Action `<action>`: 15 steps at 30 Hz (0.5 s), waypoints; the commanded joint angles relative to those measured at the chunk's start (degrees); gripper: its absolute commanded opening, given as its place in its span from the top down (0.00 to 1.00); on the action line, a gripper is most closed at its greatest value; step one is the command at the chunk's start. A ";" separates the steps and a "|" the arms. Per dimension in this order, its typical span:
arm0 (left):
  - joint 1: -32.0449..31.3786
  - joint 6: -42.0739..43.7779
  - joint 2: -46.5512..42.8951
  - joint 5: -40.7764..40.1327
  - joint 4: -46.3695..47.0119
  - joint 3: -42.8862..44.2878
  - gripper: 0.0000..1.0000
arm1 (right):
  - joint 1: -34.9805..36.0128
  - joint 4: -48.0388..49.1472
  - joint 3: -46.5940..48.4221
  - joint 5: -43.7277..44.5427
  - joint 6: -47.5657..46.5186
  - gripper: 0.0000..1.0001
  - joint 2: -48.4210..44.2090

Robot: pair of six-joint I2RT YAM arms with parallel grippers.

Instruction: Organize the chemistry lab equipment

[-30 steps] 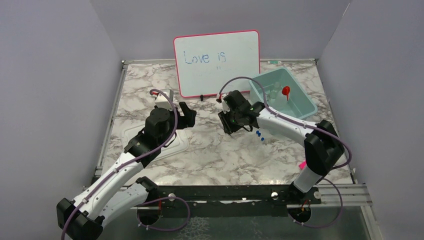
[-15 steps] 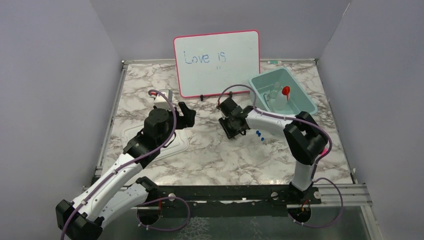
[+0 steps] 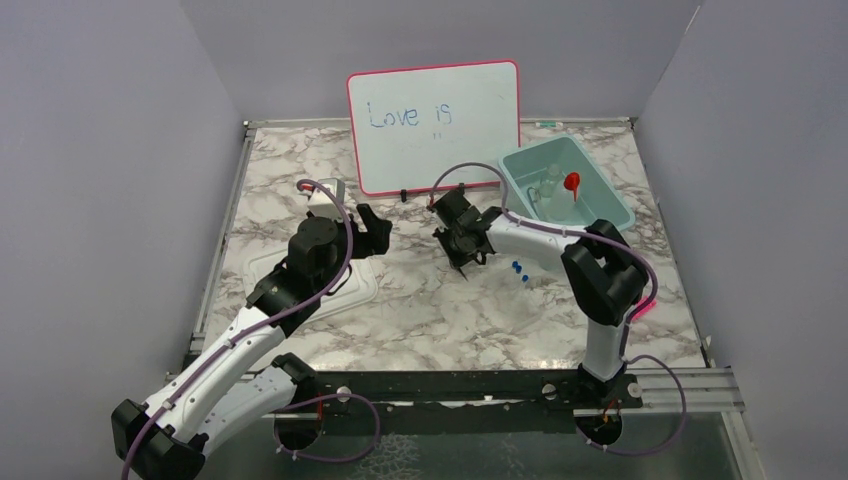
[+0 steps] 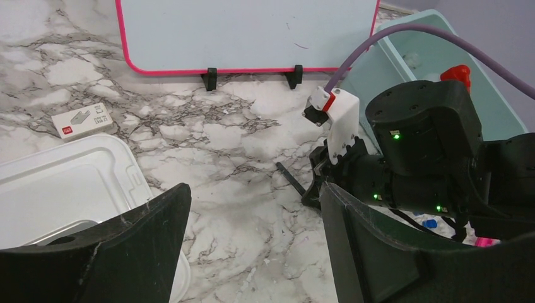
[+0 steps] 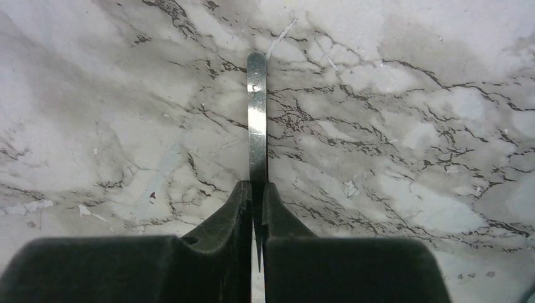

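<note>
My right gripper is shut on metal tweezers, which stick out forward just above the marble table. In the top view this gripper is at mid-table in front of the whiteboard. In the left wrist view the tweezers show as a thin dark strip. My left gripper is open and empty, its jaws wide apart over bare marble, facing the right gripper. A red funnel and a clear little beaker sit in the teal bin. The sticks and the brush are out of view.
The pink-framed whiteboard stands at the back. A white tray lid lies under the left arm. A small white box lies left of the board. Small blue pieces lie by the right forearm. Walls enclose the table.
My right gripper has moved down and turned, and its elbow has swung in toward the table's middle. The left arm has stayed still.
</note>
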 commanded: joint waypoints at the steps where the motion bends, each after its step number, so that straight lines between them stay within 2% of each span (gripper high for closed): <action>1: 0.44 0.26 -0.51 -1.01 -0.11 -0.58 0.22 | 0.47 1.30 1.75 1.48 -1.36 0.96 -6.25; 8: 0.46 0.35 -0.19 -1.01 -0.20 -0.51 0.22 | -1.09 -2.89 7.79 4.52 -4.22 0.95 -16.84; 15: 0.38 0.43 -0.20 -0.92 -0.24 -0.45 0.22 | -9.93 -7.25 13.91 5.83 -6.26 0.94 -21.90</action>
